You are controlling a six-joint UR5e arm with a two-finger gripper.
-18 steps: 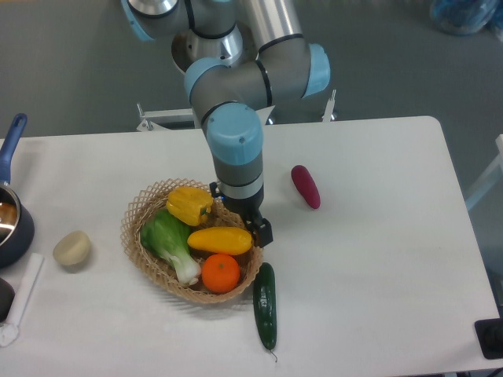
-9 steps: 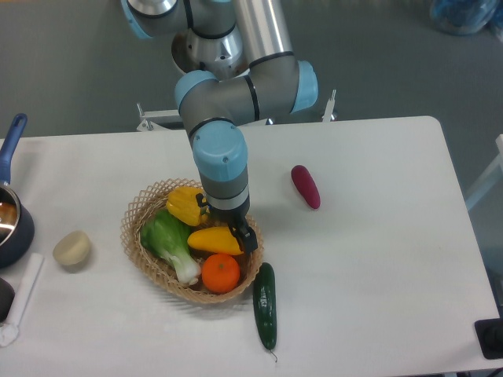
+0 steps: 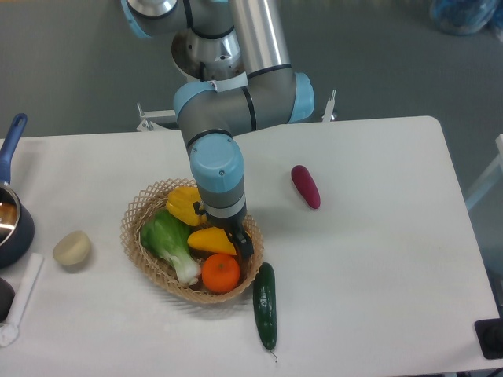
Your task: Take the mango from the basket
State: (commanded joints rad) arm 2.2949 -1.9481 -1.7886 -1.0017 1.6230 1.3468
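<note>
The mango (image 3: 207, 240), a smooth yellow-orange oval, lies in the middle of the wicker basket (image 3: 138, 214), between a yellow bell pepper (image 3: 185, 203) and a round orange (image 3: 220, 272). My gripper (image 3: 222, 236) hangs straight down over the mango's right half, and the wrist hides that end of the fruit. One dark finger (image 3: 244, 243) shows at the mango's right tip, the other by the yellow pepper. The fingers are open, not closed on the fruit.
A green leafy vegetable (image 3: 170, 240) fills the basket's left side. A cucumber (image 3: 265, 305) lies on the table just right of the basket. A dark red vegetable (image 3: 306, 186) lies further right. A pale potato (image 3: 71, 248) and a blue pot (image 3: 9, 224) stand at the left.
The arm has swung left from the basket's right rim to above the mango and come lower, now covering more of the fruit. The mango and the other produce have not moved.
</note>
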